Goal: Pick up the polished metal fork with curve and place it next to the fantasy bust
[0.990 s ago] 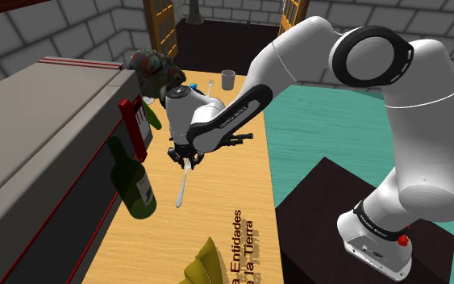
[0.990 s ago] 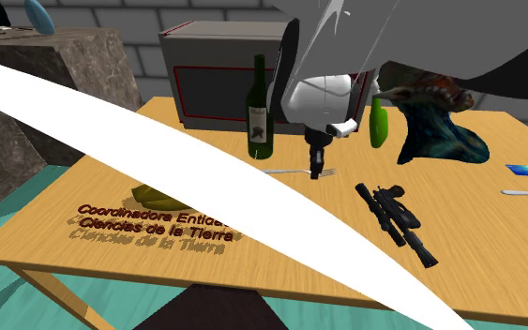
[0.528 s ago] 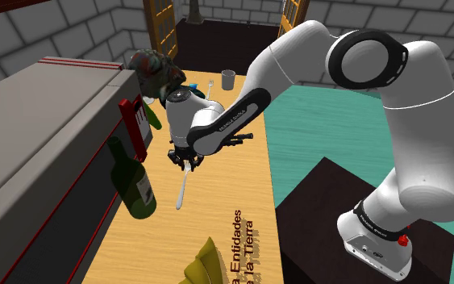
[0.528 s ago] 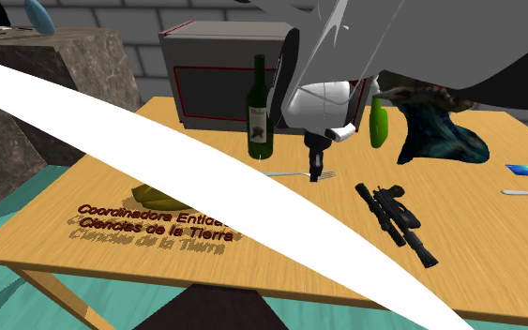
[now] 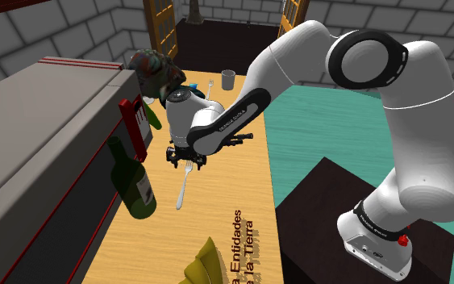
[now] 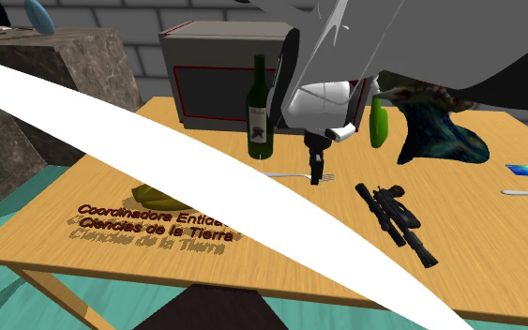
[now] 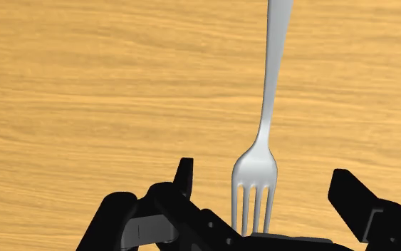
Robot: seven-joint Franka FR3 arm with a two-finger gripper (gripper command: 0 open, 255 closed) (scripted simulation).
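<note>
The silver fork (image 5: 182, 186) lies flat on the wooden table (image 5: 217, 202), its tines pointing toward the bust. My black gripper (image 5: 186, 158) stands over the tine end with its fingers open. In the wrist view the fork (image 7: 264, 135) lies between the two fingers (image 7: 185, 175) and touches neither; the gripper (image 7: 263, 177) holds nothing. From the second exterior view the gripper (image 6: 317, 174) hangs just above the fork (image 6: 285, 173). The dark mottled bust (image 5: 154, 71) stands farther along the table, beyond the gripper; in the second exterior view the bust (image 6: 435, 122) is at the right.
A dark wine bottle (image 5: 133, 182) and a grey box with red trim (image 5: 39, 145) stand on the same side of the fork. A green bottle (image 6: 377, 124) and a black toy gun (image 6: 395, 220) lie near the bust. A cup (image 5: 227, 79) and a second fork (image 5: 210, 84) sit at the far end.
The fingers were shut over the fork's tines and have now opened. The fork has come down a little onto the table.
</note>
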